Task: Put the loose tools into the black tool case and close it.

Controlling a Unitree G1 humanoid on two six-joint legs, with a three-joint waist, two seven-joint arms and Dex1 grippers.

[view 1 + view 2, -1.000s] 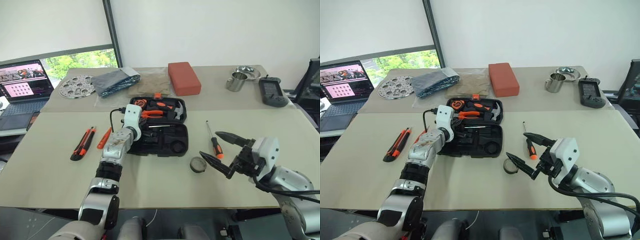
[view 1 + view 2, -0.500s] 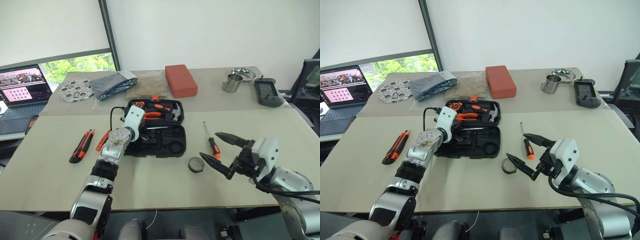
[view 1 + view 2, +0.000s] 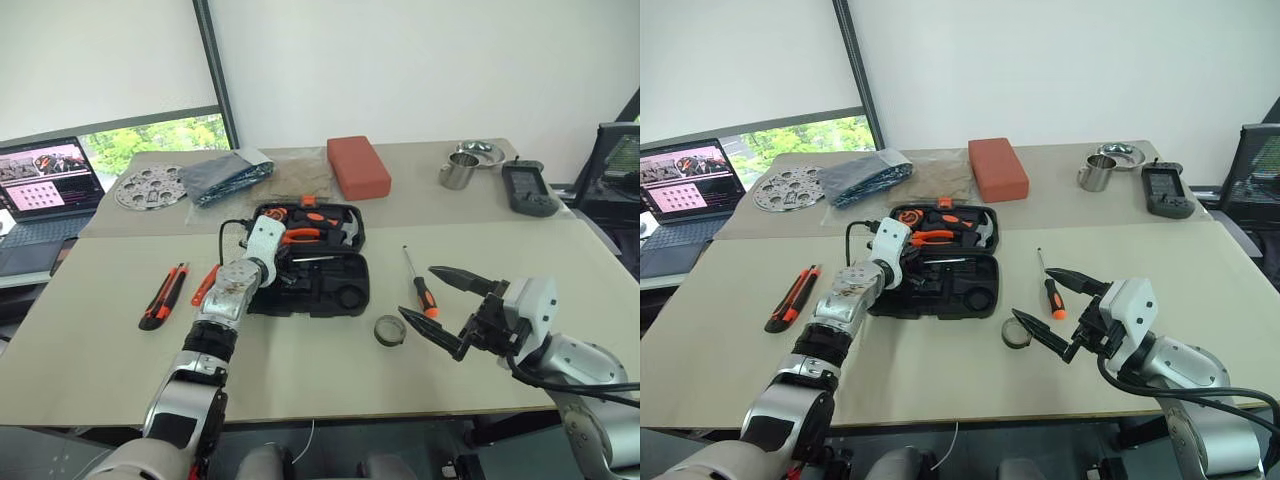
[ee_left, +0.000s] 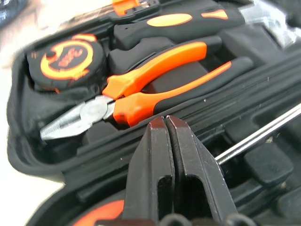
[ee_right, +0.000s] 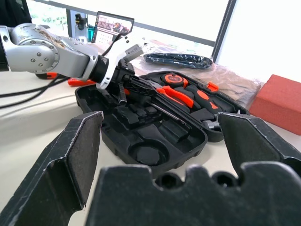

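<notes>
Matt black plastic tool case, bright steel-jawed pliers, shiny metal cup.

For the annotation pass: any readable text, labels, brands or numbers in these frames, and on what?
None readable.
Tape measure in the black tool case: orange face marking, too blurred to read.
Laptop screen: page too small to read.
Dark grey handheld device: screen unreadable.
</notes>
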